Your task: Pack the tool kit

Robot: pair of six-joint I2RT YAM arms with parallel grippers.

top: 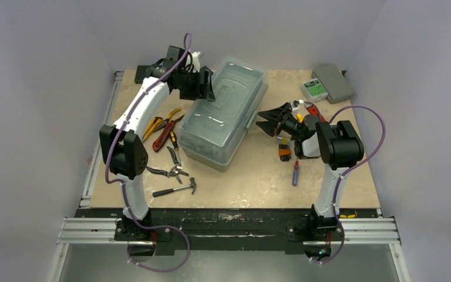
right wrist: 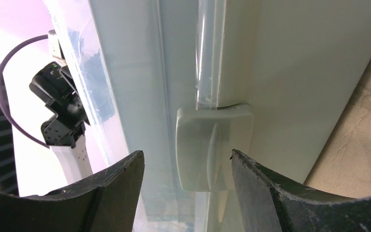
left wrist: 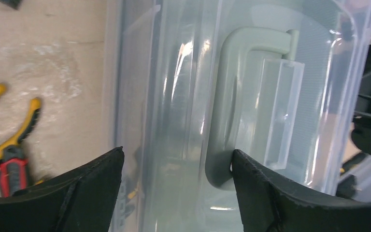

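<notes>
Spread wide at left pincer (left wrist: 178, 152), hovering over toolbox (top: 229, 114) lid, handle (left wrist: 227, 96) just ahead of fingertips. Spread also at right pincer (right wrist: 187, 153), side latch (right wrist: 212, 145) between fingers. Beside left pincer, pliers (left wrist: 26, 121) on table (top: 258, 182).

Robotics lab bench, a boxed-in test cell. Plain pale walls (top: 35, 88) close in on three sides of a small beige tabletop (top: 258, 182). Aluminium rails (top: 229, 230) run along the near edge, with more rail down the left side. Two white-and-black arms, the left arm (top: 135, 111) and the right arm (top: 335, 153), are bolted at a black base strip (top: 229, 214) by those rails. Purple cables (top: 170, 265) loop off them. The props are workshop stuff: a sage-green toolbox (top: 229, 111) mid-table, with pliers (top: 163, 132), a hammer (top: 176, 188) and a screwdriver (top: 295, 173) lying loose around it. Flat, even lighting.
</notes>
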